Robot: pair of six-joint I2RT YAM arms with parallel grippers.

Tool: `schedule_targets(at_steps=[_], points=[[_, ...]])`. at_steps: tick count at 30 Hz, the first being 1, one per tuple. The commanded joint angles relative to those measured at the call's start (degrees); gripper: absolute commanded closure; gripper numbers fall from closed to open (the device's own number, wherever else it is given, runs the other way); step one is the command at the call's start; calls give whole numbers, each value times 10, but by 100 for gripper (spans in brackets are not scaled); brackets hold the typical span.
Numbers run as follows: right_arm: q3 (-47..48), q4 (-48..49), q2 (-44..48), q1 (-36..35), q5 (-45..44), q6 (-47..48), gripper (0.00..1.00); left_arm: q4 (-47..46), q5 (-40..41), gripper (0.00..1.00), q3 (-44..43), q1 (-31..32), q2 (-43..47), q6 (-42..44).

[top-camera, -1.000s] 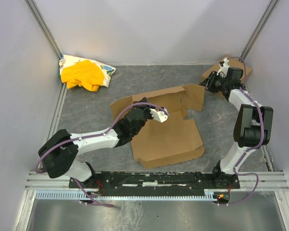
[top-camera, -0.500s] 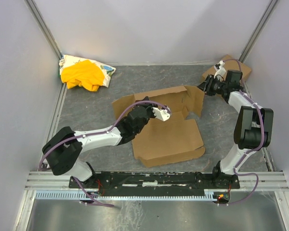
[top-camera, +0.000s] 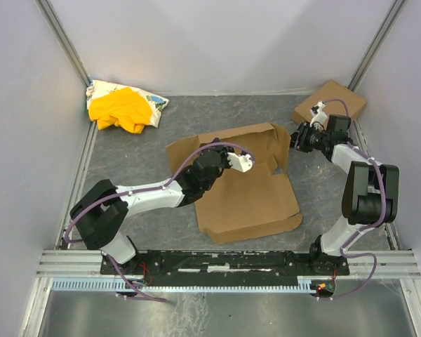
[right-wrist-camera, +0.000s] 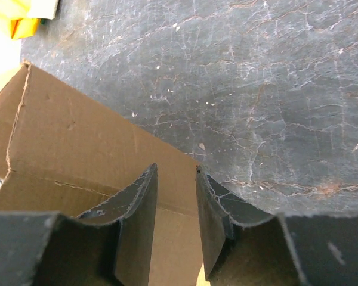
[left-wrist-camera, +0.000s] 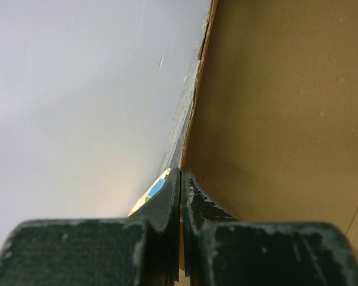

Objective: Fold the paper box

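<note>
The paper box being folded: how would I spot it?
Look at the middle of the dark grey table. The paper box is brown cardboard lying opened out with flaps raised; the other brown box, in the far right corner, is smaller and closed.

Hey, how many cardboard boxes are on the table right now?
2. The paper box lies partly unfolded in the middle of the table; the second cardboard box sits closed in the far right corner. No others show, and nothing seems hidden.

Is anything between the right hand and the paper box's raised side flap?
Nothing visible: the right hand sits, jaws part open, at a raised flap of the paper box; the second box lies behind it.
</note>
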State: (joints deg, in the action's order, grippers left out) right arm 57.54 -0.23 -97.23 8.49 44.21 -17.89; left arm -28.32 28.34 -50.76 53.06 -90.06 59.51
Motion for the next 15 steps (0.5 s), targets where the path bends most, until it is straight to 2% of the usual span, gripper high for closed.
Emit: schedule_targets(at_steps=[1,15], points=[[-15,59,30,-9,47,-11,60,-13,11,97,-28,-2,-2,4],[-35,113,40,-33,124,-12,56,-7,-5,97,-14,1,20,-13]])
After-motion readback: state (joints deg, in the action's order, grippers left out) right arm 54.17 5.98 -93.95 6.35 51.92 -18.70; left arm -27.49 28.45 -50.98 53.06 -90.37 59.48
